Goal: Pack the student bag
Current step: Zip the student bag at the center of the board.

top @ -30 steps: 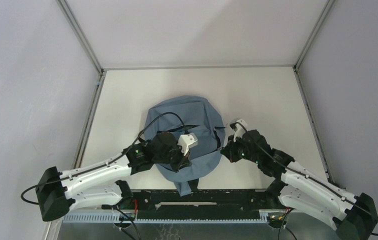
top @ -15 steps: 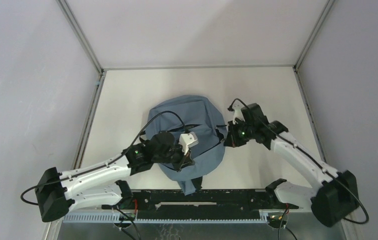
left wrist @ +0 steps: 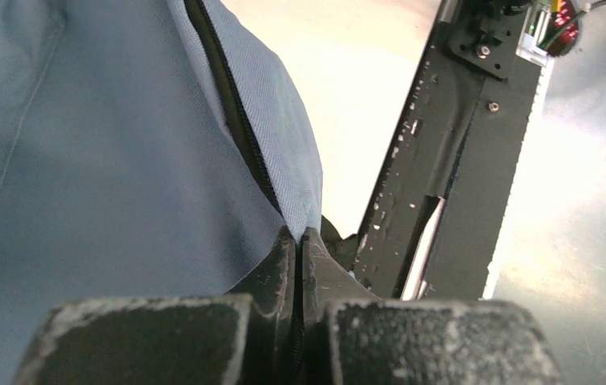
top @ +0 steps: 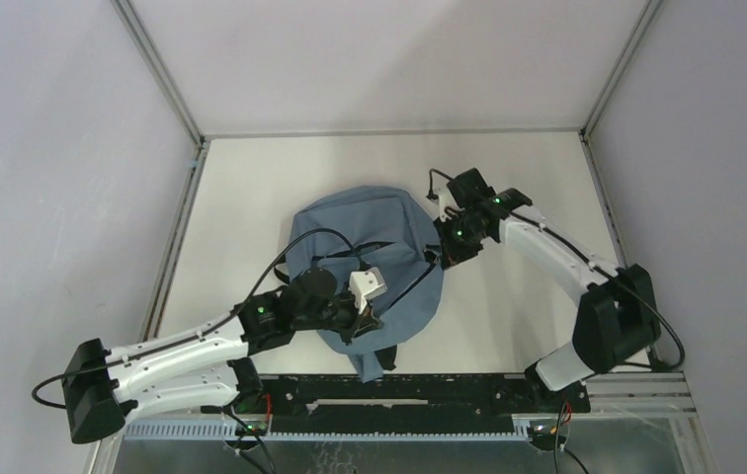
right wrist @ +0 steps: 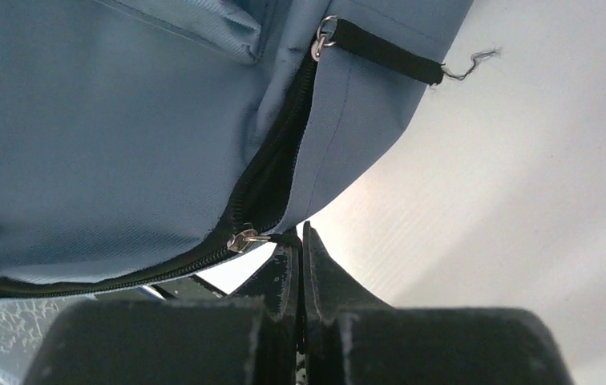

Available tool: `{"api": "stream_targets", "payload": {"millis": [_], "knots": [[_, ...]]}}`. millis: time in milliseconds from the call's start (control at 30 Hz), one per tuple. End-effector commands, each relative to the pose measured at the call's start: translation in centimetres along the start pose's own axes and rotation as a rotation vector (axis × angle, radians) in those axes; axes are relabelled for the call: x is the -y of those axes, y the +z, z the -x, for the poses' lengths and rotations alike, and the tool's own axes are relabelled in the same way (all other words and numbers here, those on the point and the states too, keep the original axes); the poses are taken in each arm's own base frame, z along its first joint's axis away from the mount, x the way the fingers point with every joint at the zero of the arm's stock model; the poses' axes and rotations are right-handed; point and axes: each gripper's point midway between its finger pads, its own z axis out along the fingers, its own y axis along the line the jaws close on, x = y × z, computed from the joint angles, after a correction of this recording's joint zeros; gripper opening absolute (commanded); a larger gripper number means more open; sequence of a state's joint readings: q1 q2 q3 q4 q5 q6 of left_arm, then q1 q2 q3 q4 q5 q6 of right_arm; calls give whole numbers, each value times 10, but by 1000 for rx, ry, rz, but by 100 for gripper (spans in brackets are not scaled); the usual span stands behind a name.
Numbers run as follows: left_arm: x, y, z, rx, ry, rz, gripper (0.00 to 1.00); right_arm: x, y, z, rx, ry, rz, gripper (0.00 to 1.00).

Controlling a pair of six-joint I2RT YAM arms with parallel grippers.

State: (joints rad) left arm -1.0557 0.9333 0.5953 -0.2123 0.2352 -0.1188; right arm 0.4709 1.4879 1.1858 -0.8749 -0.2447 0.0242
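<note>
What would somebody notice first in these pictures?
The big soft blue-grey fabric backpack lying in the middle of the white table. The left claw pinches its near edge beside the black zip, and the right claw pinches the black tab of the small silver zip pull on its right side.

The student bag [top: 360, 242] lies on the table [top: 518, 173], left hand [top: 370, 324] and right hand [top: 439, 260] touching it.

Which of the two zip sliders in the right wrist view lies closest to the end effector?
The student bag's lower slider, beside the shut right end effector; the upper slider carries a black fabric tab.
</note>
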Motion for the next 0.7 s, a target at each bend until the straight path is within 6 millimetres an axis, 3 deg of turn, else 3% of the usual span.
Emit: {"api": "stream_targets", "payload": {"millis": [0, 100, 233, 500, 533, 567, 600, 667], "knots": [[25, -16, -52, -179, -26, -112, 0, 90, -2, 49, 58, -52, -371, 0], [26, -18, -51, -163, -17, -112, 0, 102, 17, 36, -46, -74, -377, 0], [24, -19, -47, -150, 1, -101, 0, 111, 34, 36, -68, -33, -345, 0], [24, -22, -32, -97, 62, -106, 0, 84, 39, 53, 12, -69, -201, 0], [21, -21, -33, -104, 67, -91, 8, 78, 36, 57, 25, -80, -187, 0], [17, -21, -27, -103, 61, -57, 39, 69, 32, 59, 38, -89, -165, 0], [13, -20, -20, -106, 67, -30, 60, 59, 28, 62, 57, -99, -136, 0], [6, -16, 1, -78, 74, 15, 69, 37, 21, 65, 92, -128, -82, 0]]}}
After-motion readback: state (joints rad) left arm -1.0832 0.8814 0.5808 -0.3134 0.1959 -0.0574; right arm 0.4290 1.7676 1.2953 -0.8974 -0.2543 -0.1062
